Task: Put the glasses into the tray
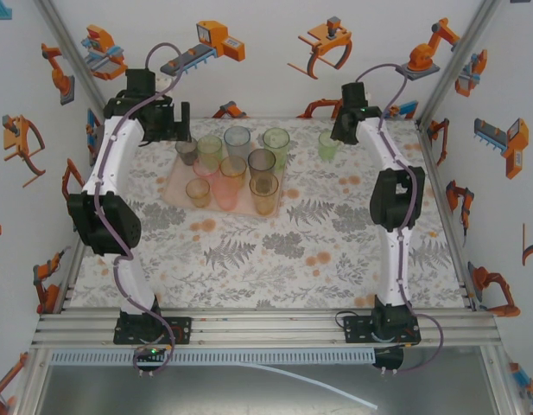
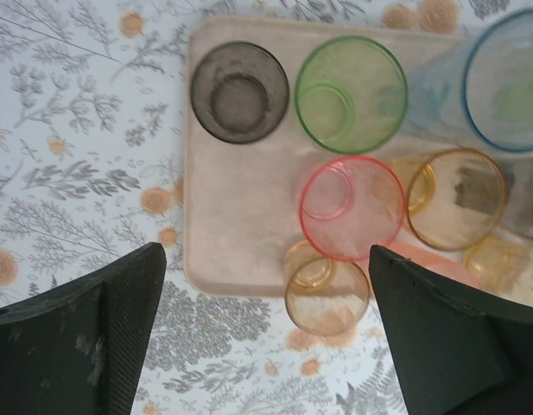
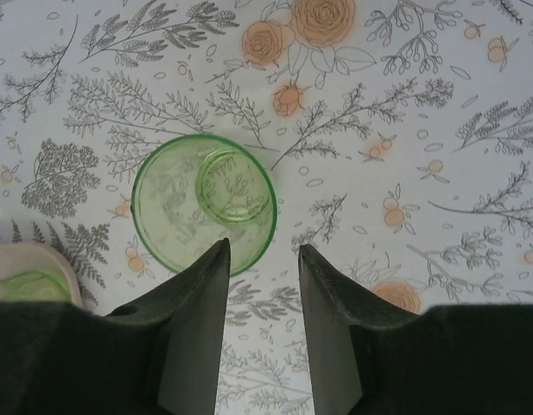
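Table (image 1: 335,251): floral cloth, both arms bolted at its near edge
Tray (image 2: 240,225): pale pink, flat on the cloth, left of centre
Left gripper (image 2: 266,255): above the tray's far edge, jaws spread wide, released
Right gripper (image 3: 263,246): jaws parted, nothing between them
Glasses (image 1: 232,170): 10 upright, clustered at the tray
Green glass (image 3: 204,203): upright on the cloth right of the tray, just beside the right gripper's left finger

The pale pink tray (image 2: 236,216) lies flat on the flowery cloth (image 2: 76,173). Little see-through glasses stand upright on it, close together: a grey glass (image 2: 239,92), a green glass (image 2: 351,95), a pink glass (image 2: 352,207), an orange glass (image 2: 456,199) and a blue glass (image 2: 508,78). A lone green glass (image 3: 204,203) stands upright on the cloth, off to the tray's right.
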You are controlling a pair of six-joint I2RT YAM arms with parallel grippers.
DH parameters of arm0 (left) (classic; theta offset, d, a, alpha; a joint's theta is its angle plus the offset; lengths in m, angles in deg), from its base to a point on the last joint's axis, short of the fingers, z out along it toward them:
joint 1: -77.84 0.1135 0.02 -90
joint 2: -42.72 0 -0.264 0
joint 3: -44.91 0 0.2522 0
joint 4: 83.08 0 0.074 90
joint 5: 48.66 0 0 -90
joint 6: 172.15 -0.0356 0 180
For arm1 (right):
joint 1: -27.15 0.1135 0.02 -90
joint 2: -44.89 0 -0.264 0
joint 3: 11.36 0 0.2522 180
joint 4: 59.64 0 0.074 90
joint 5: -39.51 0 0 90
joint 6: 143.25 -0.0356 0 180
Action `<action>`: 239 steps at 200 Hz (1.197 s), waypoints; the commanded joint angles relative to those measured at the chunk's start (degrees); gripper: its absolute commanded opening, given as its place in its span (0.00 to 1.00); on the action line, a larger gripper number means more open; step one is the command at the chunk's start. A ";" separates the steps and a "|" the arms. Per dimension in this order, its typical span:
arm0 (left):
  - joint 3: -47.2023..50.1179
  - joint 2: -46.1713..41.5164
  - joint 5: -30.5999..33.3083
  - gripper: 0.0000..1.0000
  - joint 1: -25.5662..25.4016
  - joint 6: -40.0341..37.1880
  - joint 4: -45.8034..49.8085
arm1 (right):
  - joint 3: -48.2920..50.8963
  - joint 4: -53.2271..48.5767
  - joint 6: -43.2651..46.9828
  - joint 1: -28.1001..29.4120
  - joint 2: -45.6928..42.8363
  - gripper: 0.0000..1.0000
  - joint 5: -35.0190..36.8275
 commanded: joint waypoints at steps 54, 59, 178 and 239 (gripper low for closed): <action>8.52 -13.71 -8.59 0.93 -0.22 -3.08 2.06 | -11.51 -4.41 2.27 -1.08 7.90 0.38 -1.03; 8.41 -14.11 -8.92 0.93 -0.22 -3.25 2.67 | -11.50 -4.49 2.28 -1.08 8.02 0.37 -1.03; 9.16 -19.66 -7.76 0.93 -0.10 -4.97 6.66 | -11.29 -5.30 2.97 -1.50 10.10 0.12 -1.64; 8.13 -21.08 -7.60 0.94 -0.12 -5.09 7.81 | -10.01 -5.66 3.64 -1.51 6.85 0.00 -1.29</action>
